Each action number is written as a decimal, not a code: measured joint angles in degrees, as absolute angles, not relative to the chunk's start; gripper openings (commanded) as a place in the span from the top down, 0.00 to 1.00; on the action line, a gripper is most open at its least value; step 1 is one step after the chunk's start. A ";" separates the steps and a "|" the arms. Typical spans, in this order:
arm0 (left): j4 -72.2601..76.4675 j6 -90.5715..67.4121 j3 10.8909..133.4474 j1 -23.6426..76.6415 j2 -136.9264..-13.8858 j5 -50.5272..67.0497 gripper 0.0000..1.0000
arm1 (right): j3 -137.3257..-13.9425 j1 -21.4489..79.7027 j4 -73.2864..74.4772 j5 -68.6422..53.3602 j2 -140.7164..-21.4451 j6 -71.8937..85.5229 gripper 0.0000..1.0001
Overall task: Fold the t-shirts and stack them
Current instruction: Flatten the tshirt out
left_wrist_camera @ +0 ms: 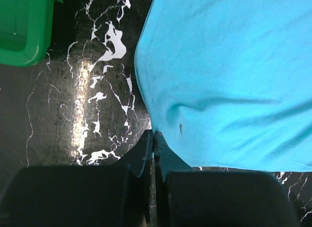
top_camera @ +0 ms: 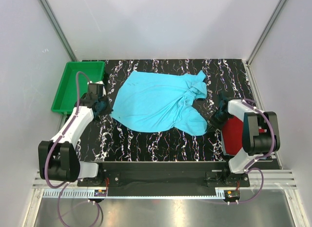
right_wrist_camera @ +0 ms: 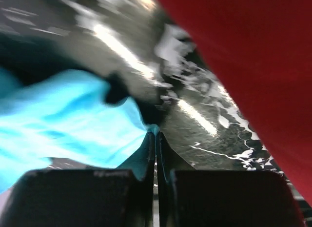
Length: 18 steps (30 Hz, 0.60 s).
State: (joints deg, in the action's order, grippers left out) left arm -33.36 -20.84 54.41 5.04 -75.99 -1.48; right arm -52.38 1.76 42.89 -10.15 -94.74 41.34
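Observation:
The turquoise t-shirt (top_camera: 158, 102) lies rumpled across the middle of the black marbled table, bunched at its right side. My left gripper (top_camera: 104, 109) is shut on the shirt's left edge, as the left wrist view (left_wrist_camera: 154, 134) shows, with cloth (left_wrist_camera: 219, 80) spreading right of the jaws. My right gripper (top_camera: 213, 123) is shut on the shirt's lower right corner; the right wrist view (right_wrist_camera: 155, 134) shows turquoise cloth (right_wrist_camera: 63, 124) pinched at the tips. The dark red folded t-shirt (top_camera: 233, 135) lies at the right, partly under my right arm, and fills the upper right of the right wrist view (right_wrist_camera: 248, 56).
A green plastic tray (top_camera: 73, 88) stands at the back left corner of the table, just behind my left arm; its corner shows in the left wrist view (left_wrist_camera: 24, 31). White walls close in on three sides.

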 measured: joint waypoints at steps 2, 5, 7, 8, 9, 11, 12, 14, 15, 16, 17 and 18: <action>-33.39 -21.02 54.46 5.04 -74.37 -1.76 1.00 | -54.74 1.83 42.74 -8.34 -93.65 40.73 1.00; -34.02 -21.45 55.92 5.04 -72.53 -2.04 1.00 | -62.70 1.83 42.96 -4.56 -91.20 39.00 1.00; -34.37 -21.91 58.33 5.04 -71.79 -1.91 1.00 | -69.25 1.83 41.98 -2.28 -90.19 37.80 1.00; -34.44 -22.00 59.59 5.04 -71.59 -1.89 1.00 | -73.76 1.83 41.74 -0.75 -90.00 37.08 1.00; -34.52 -22.11 61.43 5.04 -71.46 -1.83 1.00 | -76.86 1.83 41.10 0.10 -89.82 36.67 1.00; -34.35 -22.13 64.99 5.04 -71.11 -1.74 1.00 | -84.79 1.83 40.77 2.17 -89.60 35.59 1.00; -34.46 -22.00 67.35 5.04 -70.94 -1.63 1.00 | -87.57 1.83 40.38 2.87 -89.34 35.31 1.00; -34.17 -21.08 71.75 5.04 -70.54 -0.80 1.00 | -94.06 1.83 40.07 4.51 -88.40 34.76 1.00; -33.95 -20.32 74.39 5.04 -70.28 -0.30 1.00 | -96.64 1.83 39.79 5.21 -87.61 34.63 1.00; -33.74 -19.38 77.52 5.04 -70.11 0.30 1.00 | -99.11 1.83 39.07 5.63 -86.46 34.48 1.00; -33.30 -18.76 79.75 5.04 -69.95 0.73 1.00 | -100.51 1.83 38.30 6.02 -85.36 34.37 1.00; -33.36 -17.76 82.89 5.04 -69.84 1.19 1.00 | -101.80 1.83 37.15 6.44 -83.46 34.13 1.00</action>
State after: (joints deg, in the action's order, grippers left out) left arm -33.36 -17.76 82.89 5.04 -69.84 1.19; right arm -101.80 1.83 37.15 6.44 -83.46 34.13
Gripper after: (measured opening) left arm 0.012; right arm 0.011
